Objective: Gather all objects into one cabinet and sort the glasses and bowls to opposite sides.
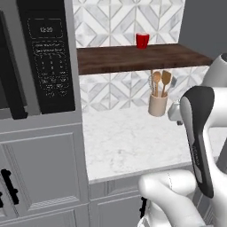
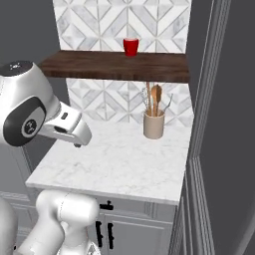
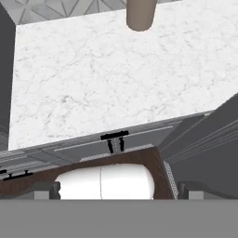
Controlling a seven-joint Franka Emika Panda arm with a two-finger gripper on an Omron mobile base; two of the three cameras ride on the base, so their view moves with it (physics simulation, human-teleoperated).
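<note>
one red cup [image 1: 142, 41] is what we find of the task's things; it stands upright, long axis vertical, mouth up, on the dark brown wooden shelf [image 1: 133, 58], near the back, against the patterned tile wall [image 1: 115, 88]. it is small, plain red, without a handle. below the shelf we see a white marble counter [image 1: 128, 142] with a beige utensil crock [image 1: 157, 105] holding wooden spoons by the wall. a black microwave [image 1: 48, 57] sits to the left in grey cabinetry, and base cabinets with short black handles [image 2: 104, 234] run under the counter. our gripper hangs over the counter's front edge, fingers spread wide and holding nothing.
</note>
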